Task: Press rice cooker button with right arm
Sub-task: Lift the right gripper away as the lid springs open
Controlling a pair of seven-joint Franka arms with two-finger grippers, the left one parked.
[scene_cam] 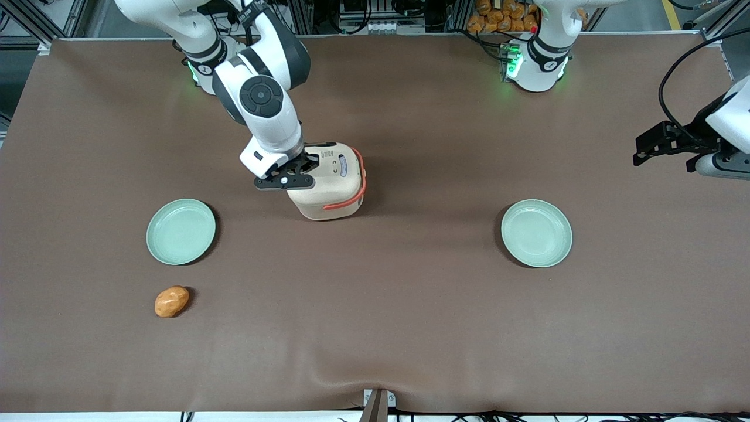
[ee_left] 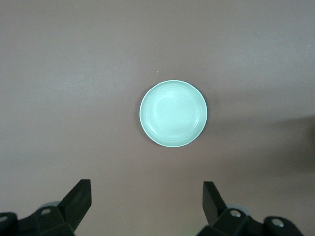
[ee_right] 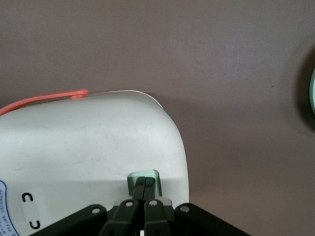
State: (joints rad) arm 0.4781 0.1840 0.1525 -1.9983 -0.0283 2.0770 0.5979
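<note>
The cream-beige rice cooker with its orange-red handle stands near the table's middle; its lid also shows in the right wrist view. The pale green button sits at the lid's edge. My right gripper is shut, its two fingertips pressed together and resting on the button. In the front view the gripper sits over the cooker's lid at the edge toward the working arm's end, and it hides the button there.
A pale green plate lies toward the working arm's end, with an orange-brown potato-like object nearer the front camera. A second pale green plate lies toward the parked arm's end and shows in the left wrist view.
</note>
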